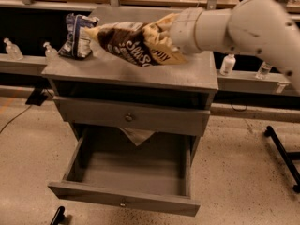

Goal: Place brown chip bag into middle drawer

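Observation:
The brown chip bag (136, 43) is dark brown and pale yellow with white lettering. It hangs in the air above the grey cabinet top (117, 69), lying roughly level and casting a shadow on it. My gripper (172, 32), at the end of the white arm, is shut on the bag's right end, and the bag mostly hides its fingers. The middle drawer (126, 201) is pulled out wide below and in front, with nothing in it and a small knob on its front. The bag is well above and behind the drawer's opening.
A smaller blue-and-white bag (77, 36) stands at the top's back left. A shut drawer with a round knob (128, 117) sits above the open one, with a pale scrap (136, 136) hanging under it. Small bottles (227, 63) stand on the ledge behind. A black stand leg (281, 149) lies on the floor at the right.

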